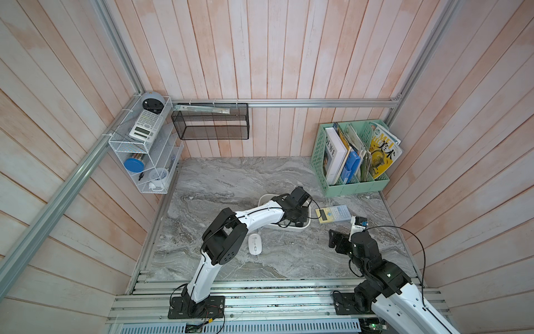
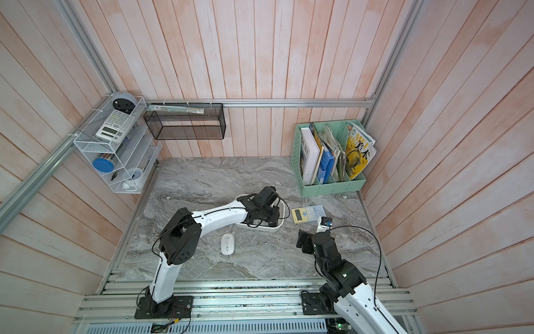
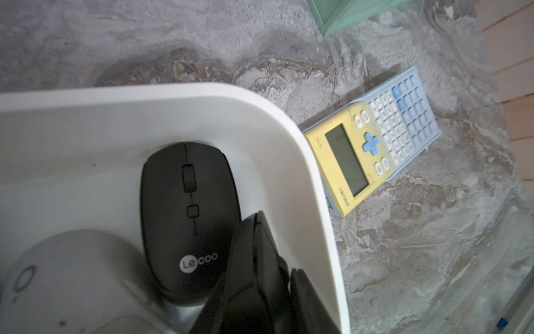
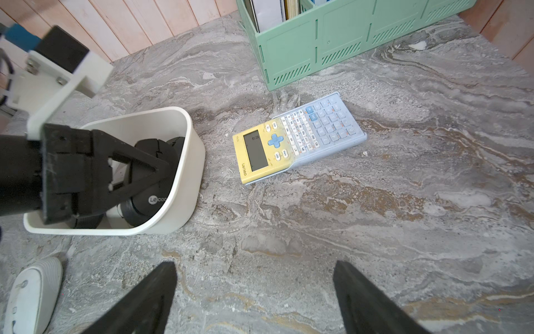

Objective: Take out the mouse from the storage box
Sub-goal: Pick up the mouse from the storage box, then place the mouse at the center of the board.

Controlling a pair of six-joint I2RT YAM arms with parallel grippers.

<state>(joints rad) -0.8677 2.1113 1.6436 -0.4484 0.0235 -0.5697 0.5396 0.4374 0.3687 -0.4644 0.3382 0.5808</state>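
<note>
The left arm reaches forward and bends down into the storage box [image 4: 189, 173], its left gripper [image 1: 299, 221] beside the black mouse [image 3: 187, 219] close to the corner wall, and I cannot tell if it clamps, while the right gripper [image 4: 254, 264] hovers spread apart over free tabletop [image 4: 375, 217].

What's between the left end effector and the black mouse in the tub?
Nothing visible. The left end effector is inside the shallow white plastic tub, beside the black oval mouse; a pale grey mouse lies alongside.
</note>
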